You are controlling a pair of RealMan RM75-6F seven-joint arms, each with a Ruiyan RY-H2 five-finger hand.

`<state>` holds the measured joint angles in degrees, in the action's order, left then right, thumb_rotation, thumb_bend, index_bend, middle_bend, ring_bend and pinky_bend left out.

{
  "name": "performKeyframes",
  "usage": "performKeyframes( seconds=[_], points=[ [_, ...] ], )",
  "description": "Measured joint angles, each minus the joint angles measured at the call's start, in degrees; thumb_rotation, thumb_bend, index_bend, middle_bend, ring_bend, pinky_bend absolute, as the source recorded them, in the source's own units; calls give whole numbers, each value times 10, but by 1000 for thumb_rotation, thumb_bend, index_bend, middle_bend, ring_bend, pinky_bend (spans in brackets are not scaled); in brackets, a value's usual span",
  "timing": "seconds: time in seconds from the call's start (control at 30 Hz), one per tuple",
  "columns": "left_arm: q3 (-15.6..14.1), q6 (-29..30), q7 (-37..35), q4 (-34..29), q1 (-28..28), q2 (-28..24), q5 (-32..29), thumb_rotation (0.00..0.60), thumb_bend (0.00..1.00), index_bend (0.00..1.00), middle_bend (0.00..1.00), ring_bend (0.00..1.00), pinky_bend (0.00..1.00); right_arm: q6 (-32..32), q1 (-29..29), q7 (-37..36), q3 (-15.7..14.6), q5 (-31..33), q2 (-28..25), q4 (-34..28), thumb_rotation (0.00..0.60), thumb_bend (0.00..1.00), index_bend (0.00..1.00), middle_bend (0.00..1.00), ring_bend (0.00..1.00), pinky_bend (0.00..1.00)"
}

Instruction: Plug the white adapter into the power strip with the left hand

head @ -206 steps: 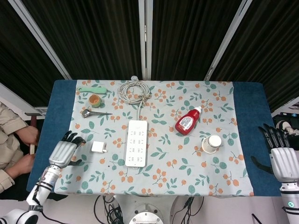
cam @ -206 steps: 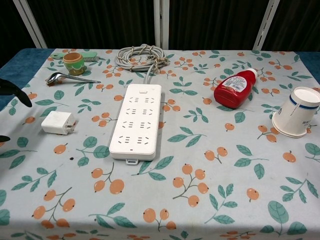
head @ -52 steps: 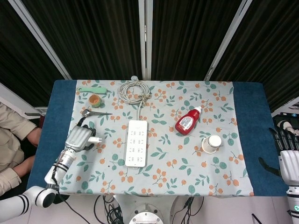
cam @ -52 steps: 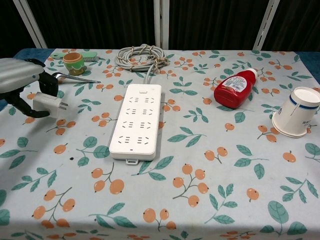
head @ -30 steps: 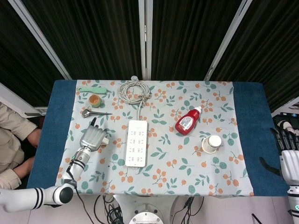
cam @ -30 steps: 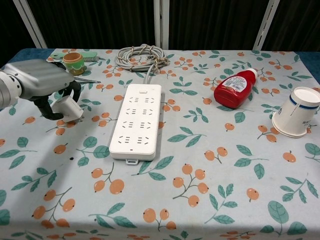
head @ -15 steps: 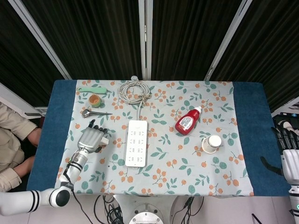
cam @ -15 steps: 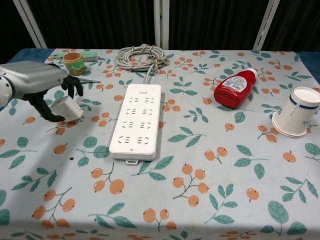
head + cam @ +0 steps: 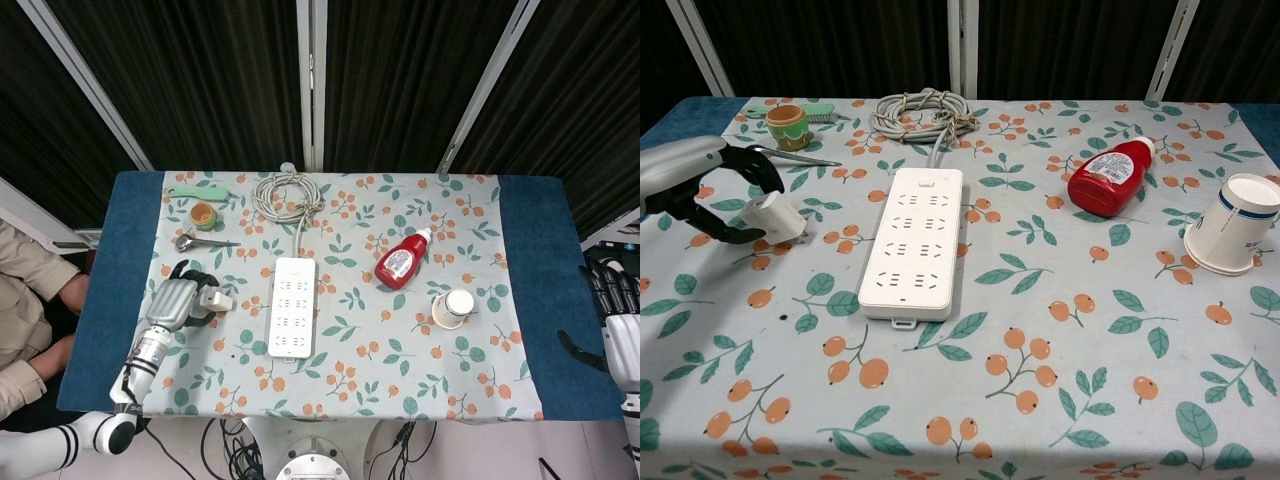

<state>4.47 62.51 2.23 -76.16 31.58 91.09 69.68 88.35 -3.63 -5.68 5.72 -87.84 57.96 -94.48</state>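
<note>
1. the silver left hand with black fingers [image 9: 690, 185] is at the left side of the table, its dark fingers curled around the small white cube-shaped adapter [image 9: 775, 216]; in the head view the same hand [image 9: 178, 299] grasps the adapter [image 9: 214, 298] from the left.
2. the adapter is tilted and sits low over the leaf-and-orange printed tablecloth [image 9: 1040, 340]; whether it touches the cloth i cannot tell.
3. the adapter is just left of the long white plastic power strip [image 9: 914, 241], apart from it and not plugged in; the strip lies lengthwise at the middle of the table [image 9: 291, 306].
4. the strip's grey coiled cable [image 9: 919, 111] lies at the far edge.
5. the right hand [image 9: 620, 335] is off the table's right edge, fingers straight and apart, grasping nothing.
6. a red squeeze bottle with a white cap [image 9: 1110, 176] lies on its side right of the strip, and a white paper cup [image 9: 1234, 223] stands upside down nearer the right edge.
7. a small orange pot [image 9: 787, 126], a green comb-like piece [image 9: 197, 193] and a metal tool [image 9: 780, 155] are at the far left.
</note>
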Motion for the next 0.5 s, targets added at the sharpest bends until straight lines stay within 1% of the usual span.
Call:
performKeyframes(
  seconds=[0.23, 0.5],
  points=[
    [3, -2, -9, 34, -6, 23, 15, 600, 238, 380, 370, 206, 60, -4, 1, -1, -3, 4, 6, 3, 600, 160, 0, 0, 0, 0],
    [9, -11, -14, 38, -5, 25, 27, 600, 274, 402, 388, 207, 61, -3, 2, -2, -4, 6, 9, 4, 600, 160, 0, 0, 0, 0]
  ],
)
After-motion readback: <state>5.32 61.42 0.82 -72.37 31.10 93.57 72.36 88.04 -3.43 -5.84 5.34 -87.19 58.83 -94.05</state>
